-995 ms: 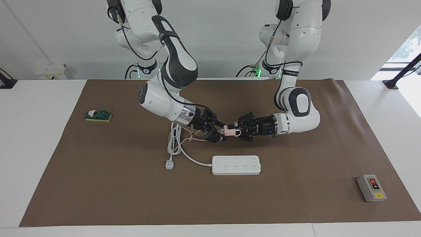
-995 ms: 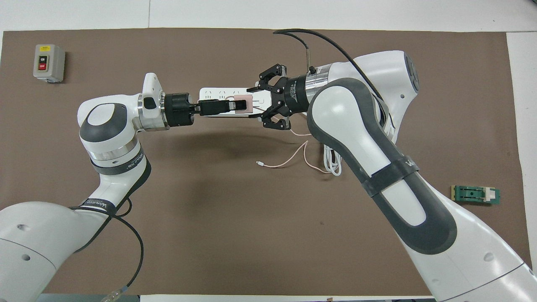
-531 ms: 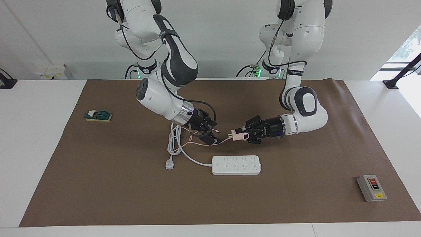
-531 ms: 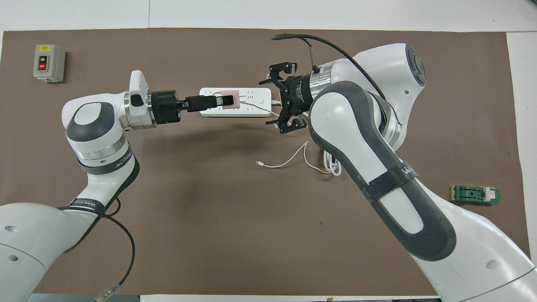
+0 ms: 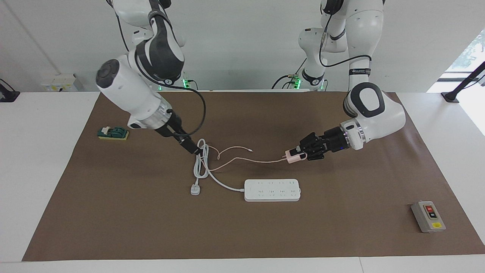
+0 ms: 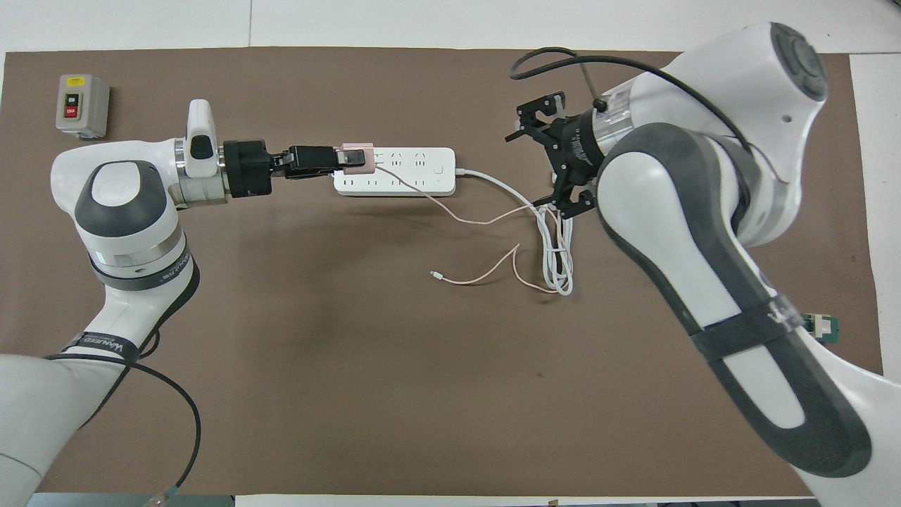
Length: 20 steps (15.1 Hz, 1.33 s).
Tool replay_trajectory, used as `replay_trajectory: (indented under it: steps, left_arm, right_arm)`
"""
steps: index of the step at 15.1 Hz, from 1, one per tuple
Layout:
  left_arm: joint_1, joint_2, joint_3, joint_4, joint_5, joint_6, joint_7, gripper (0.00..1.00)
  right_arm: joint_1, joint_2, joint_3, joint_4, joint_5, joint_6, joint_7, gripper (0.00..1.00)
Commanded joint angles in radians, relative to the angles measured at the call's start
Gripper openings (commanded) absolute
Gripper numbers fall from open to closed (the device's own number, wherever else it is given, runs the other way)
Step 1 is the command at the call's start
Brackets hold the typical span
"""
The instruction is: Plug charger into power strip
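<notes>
The left gripper [image 5: 299,154] holds the pink charger [image 5: 292,156] tight between its fingers, up in the air. In the overhead view the charger [image 6: 356,156] shows over the end of the power strip [image 6: 405,182] that is toward the left arm's end of the table. In the facing view the charger hangs above the mat, not touching the power strip [image 5: 272,190].

A thin pink cable [image 5: 242,160] runs from the charger down to the brown mat [image 5: 151,220], where it loops beside the strip's bundled white cord [image 5: 201,163]. The cord's white three-pin plug [image 5: 195,189] lies on the mat near the strip.

The right gripper [image 5: 191,146] is empty, with its fingers spread open [image 6: 556,158]. It hangs over the white cord bundle.

A grey button box [image 5: 428,216] sits toward the left arm's end of the table. A green block [image 5: 113,133] sits toward the right arm's end
</notes>
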<state>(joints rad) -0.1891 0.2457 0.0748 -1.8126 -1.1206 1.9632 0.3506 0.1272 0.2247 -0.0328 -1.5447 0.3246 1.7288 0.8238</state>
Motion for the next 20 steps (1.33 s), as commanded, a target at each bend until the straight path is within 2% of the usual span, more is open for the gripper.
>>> replay_trajectory:
  steps: [1, 4, 8, 11, 15, 17, 20]
  left_arm:
    - [0.074, -0.020, -0.001, 0.106, 0.225, -0.143, -0.256, 0.00]
    - [0.114, 0.010, -0.003, 0.260, 0.437, -0.297, -0.384, 0.00]
    - [0.151, 0.007, 0.002, 0.326, 0.615, -0.414, -0.426, 0.00]
    - [0.149, 0.003, 0.002, 0.355, 0.747, -0.422, -0.377, 0.00]
    - [0.142, -0.052, 0.005, 0.351, 0.864, -0.339, -0.384, 0.00]
    - [0.149, -0.045, 0.003, 0.352, 0.869, -0.360, -0.459, 0.00]
    - [0.154, -0.068, 0.008, 0.354, 0.871, -0.383, -0.464, 0.00]
  right_arm:
    - [-0.050, -0.132, 0.013, -0.017, -0.155, -0.119, -0.197, 1.00]
    - [-0.052, -0.247, 0.013, -0.015, -0.332, -0.233, -0.400, 1.00]
    - [-0.110, -0.294, 0.013, -0.012, -0.343, -0.265, -0.566, 1.00]
    - [-0.110, -0.297, -0.007, -0.003, -0.345, -0.256, -0.684, 1.00]
    - [-0.112, -0.298, -0.024, 0.003, -0.351, -0.241, -0.914, 1.00]
    - [-0.112, -0.298, -0.035, 0.000, -0.355, -0.206, -0.933, 1.00]
    - [-0.113, -0.269, -0.042, 0.005, -0.360, -0.245, -0.978, 1.00]
